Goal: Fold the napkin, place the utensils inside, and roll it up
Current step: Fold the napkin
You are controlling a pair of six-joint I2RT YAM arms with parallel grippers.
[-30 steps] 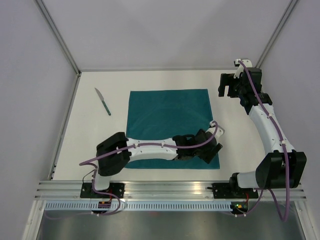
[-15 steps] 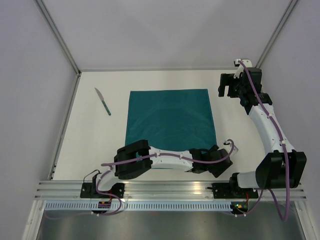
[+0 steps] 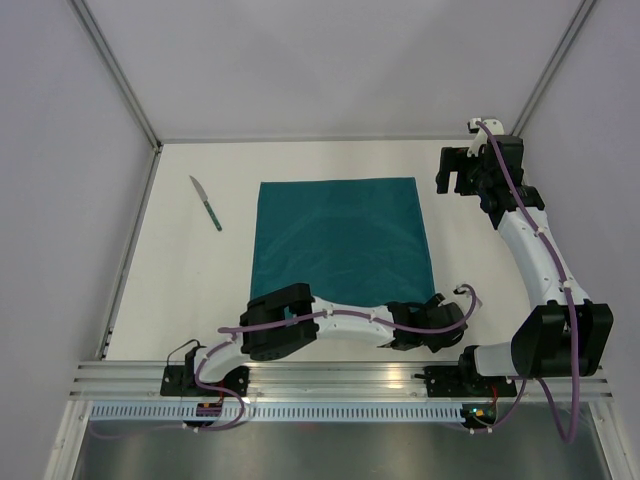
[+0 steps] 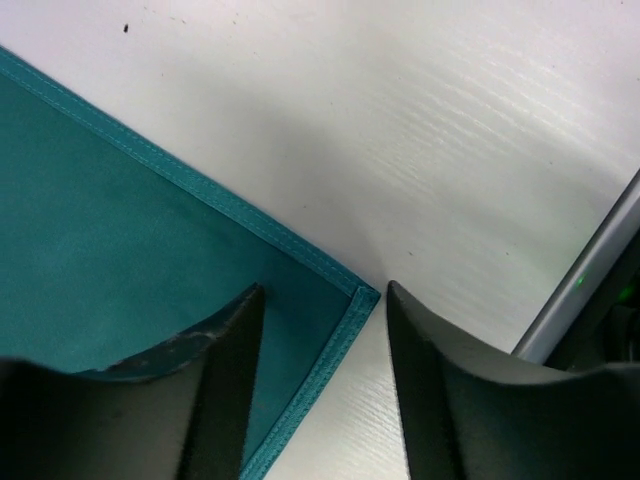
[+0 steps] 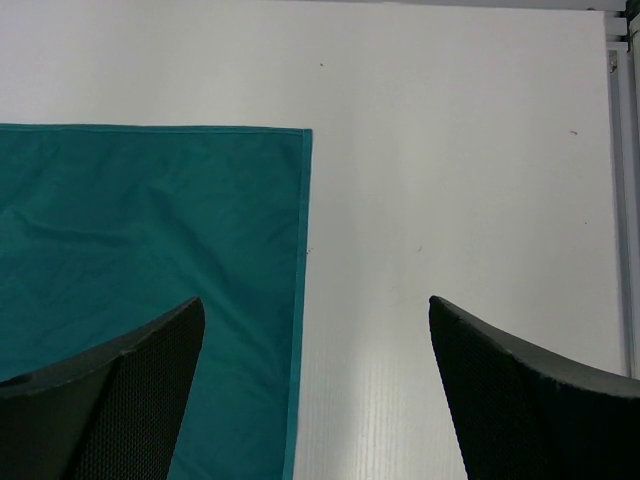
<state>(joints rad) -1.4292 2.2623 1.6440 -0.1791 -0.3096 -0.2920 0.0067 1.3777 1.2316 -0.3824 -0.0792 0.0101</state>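
Observation:
The teal napkin (image 3: 340,235) lies spread flat in the middle of the table. One utensil, a knife (image 3: 207,203) with a silvery blade and a teal handle, lies to its far left, apart from it. My left gripper (image 3: 436,304) is open and low at the napkin's near right corner. In the left wrist view that hemmed corner (image 4: 362,294) lies between the fingers of the left gripper (image 4: 323,290), one finger over the cloth and one over bare table. My right gripper (image 3: 452,178) is open and empty, beyond the napkin's far right corner (image 5: 303,132).
The left arm (image 3: 330,322) stretches along the near edge and hides the napkin's near hem. A metal rail (image 3: 340,372) runs along the table's near side. Grey walls close in the left, back and right sides.
My left arm has swung toward the near edge and to the right, taking its gripper off the napkin's near right part to its corner. The right arm has not moved.

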